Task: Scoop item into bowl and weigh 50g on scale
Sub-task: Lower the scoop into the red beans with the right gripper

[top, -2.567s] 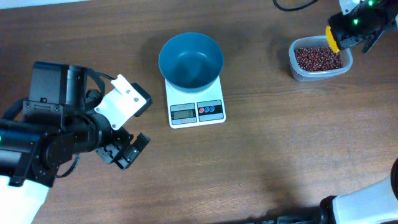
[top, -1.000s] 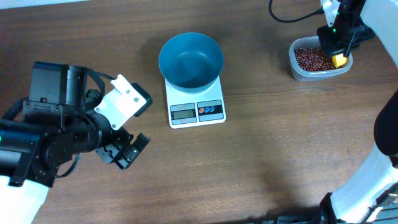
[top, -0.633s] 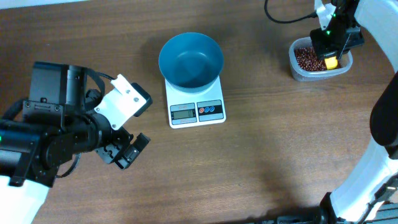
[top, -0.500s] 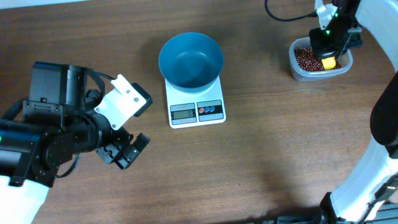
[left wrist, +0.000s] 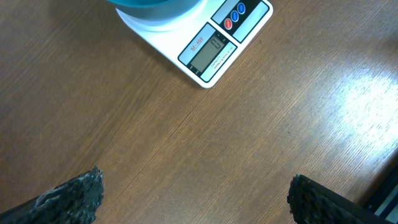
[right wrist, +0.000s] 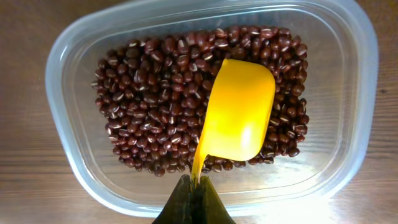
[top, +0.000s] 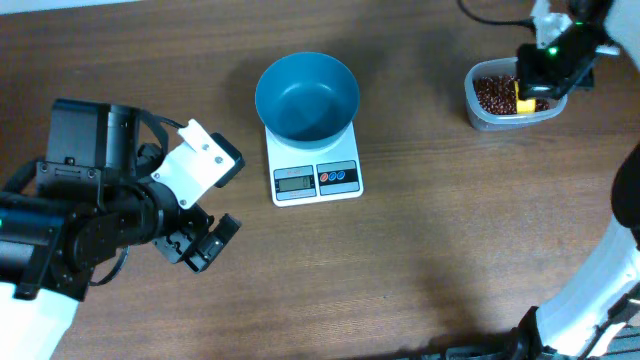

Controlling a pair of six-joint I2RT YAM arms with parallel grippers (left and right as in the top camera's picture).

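The blue bowl [top: 307,97] sits on the white scale [top: 314,178] at the table's middle; the scale [left wrist: 208,48] and the bowl's edge [left wrist: 152,5] also show in the left wrist view. Red-brown beans [top: 495,93] fill a clear tub [top: 510,118] at the far right. My right gripper [right wrist: 194,186] is shut on the handle of a yellow scoop [right wrist: 239,112], whose back faces up as it rests on the beans [right wrist: 155,106] in the tub [right wrist: 74,149]. In the overhead view the right gripper [top: 540,80] is over the tub. My left gripper [top: 205,245] is open and empty, left of the scale and well above the table.
The left arm's bulk [top: 90,215] fills the left side of the wooden table. The right arm [top: 610,200] runs along the right edge. A black cable [top: 490,15] lies at the back right.
My right gripper came in from the far right and moved over the tub with the scoop, then shifted slightly right. The left arm, bowl and scale have not moved.
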